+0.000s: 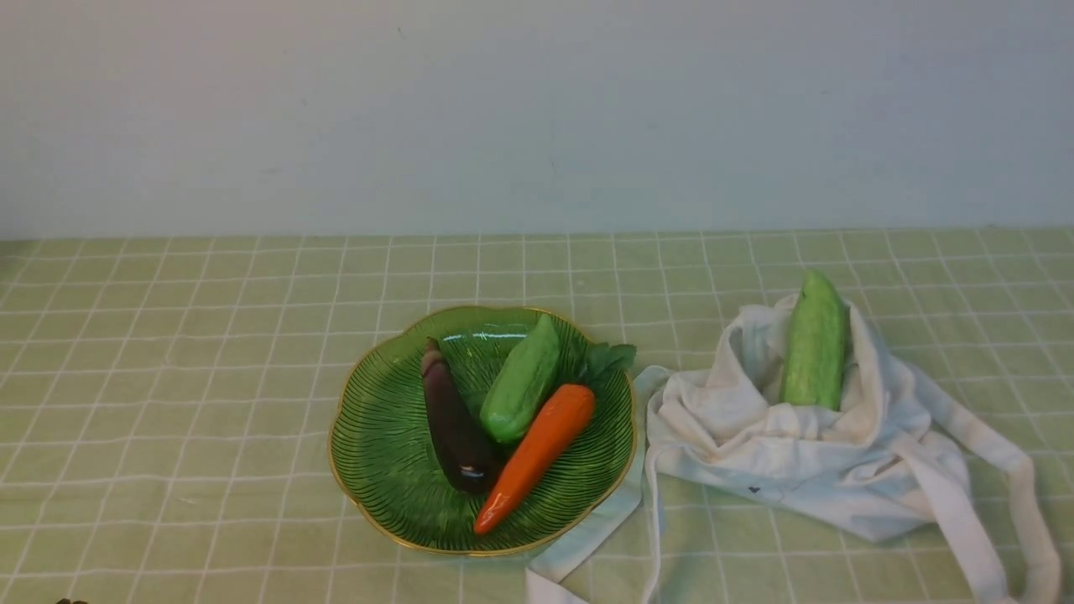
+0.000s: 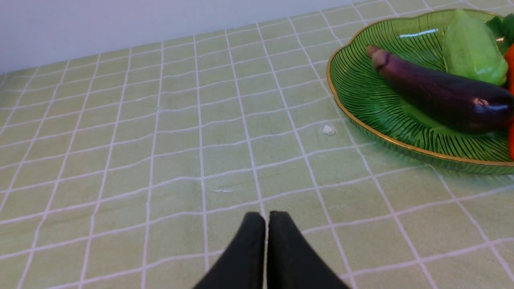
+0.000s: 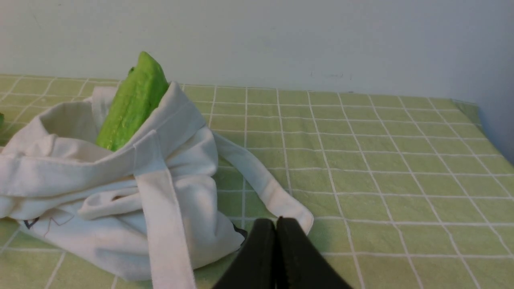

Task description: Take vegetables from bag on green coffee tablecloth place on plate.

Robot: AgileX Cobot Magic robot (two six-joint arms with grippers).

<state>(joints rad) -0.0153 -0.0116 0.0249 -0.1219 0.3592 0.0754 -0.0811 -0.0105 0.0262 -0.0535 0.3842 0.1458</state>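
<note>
In front view, one gourd (image 1: 814, 344) leans in the bag (image 1: 780, 445), right of the plate (image 1: 394, 512). In left wrist view, the left claw (image 2: 267, 216) is pressed together. In right wrist view, the right claw (image 3: 280, 222) is closed too; it should open, then grip the gourd above the cloth.

Glossy dark purple eggplant (image 1: 453, 419), orange carrot (image 1: 537, 457) with leafy green top, pale bluish-grey wall (image 1: 537, 117) behind
</note>
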